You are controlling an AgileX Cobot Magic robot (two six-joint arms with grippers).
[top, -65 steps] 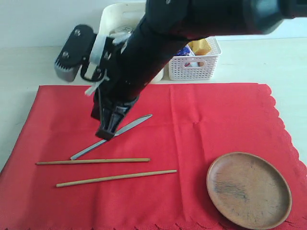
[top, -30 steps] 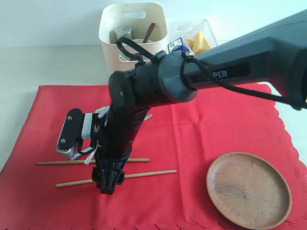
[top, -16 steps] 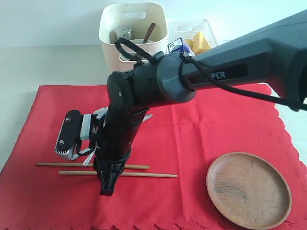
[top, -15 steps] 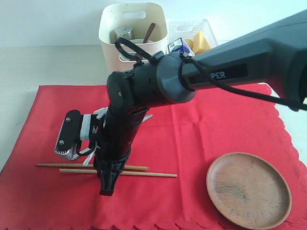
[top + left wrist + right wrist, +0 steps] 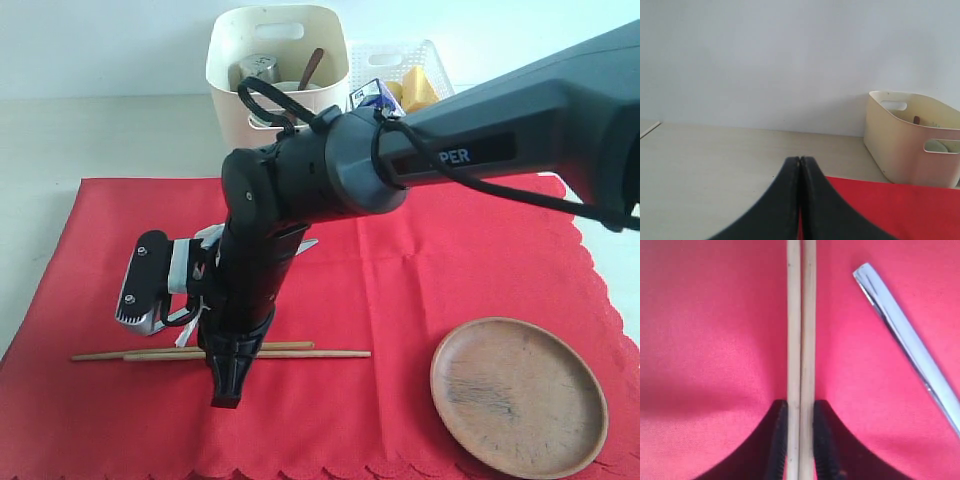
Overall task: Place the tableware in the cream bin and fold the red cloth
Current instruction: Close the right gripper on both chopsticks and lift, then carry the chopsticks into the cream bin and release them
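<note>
**Halfway through the clear-up.** The cream bin [image 5: 222, 85], on the table [image 5: 100, 130] just past the far edge of the red cloth [image 5: 420, 260], already holds the steel cup [image 5: 258, 68] and the dark wooden spoon [image 5: 313, 65]. A pale shape seen through its handle cut-out is probably the bowl [image 5: 940, 145].

Four pieces are not yet in the bin. The two chopsticks [image 5: 320, 353] lie side by side and touching, parallel to the cloth's near edge and towards its near left corner. The table knife [image 5: 910, 350] lies just beside them on the cloth, mostly hidden behind the arm in the exterior view. The round wooden plate [image 5: 518, 396] sits at the near right corner. The cloth is spread flat and unfolded, so by these pictures folding looks like the last job.

The right arm stretches in from the right edge of the table and across the middle. Its forearm slopes down and the wrist is bent so the right gripper [image 5: 226, 380] points straight down at the cloth. Its jaws are pinched onto the chopstick pair, one pad against each outer side, and the sticks are not yet lifted.

The left gripper [image 5: 800, 165] is held raised off to the left, out of the exterior camera's sight, with its fingers pressed together on nothing.

The white lattice basket [image 5: 432, 50] of food stands beside the bin.
</note>
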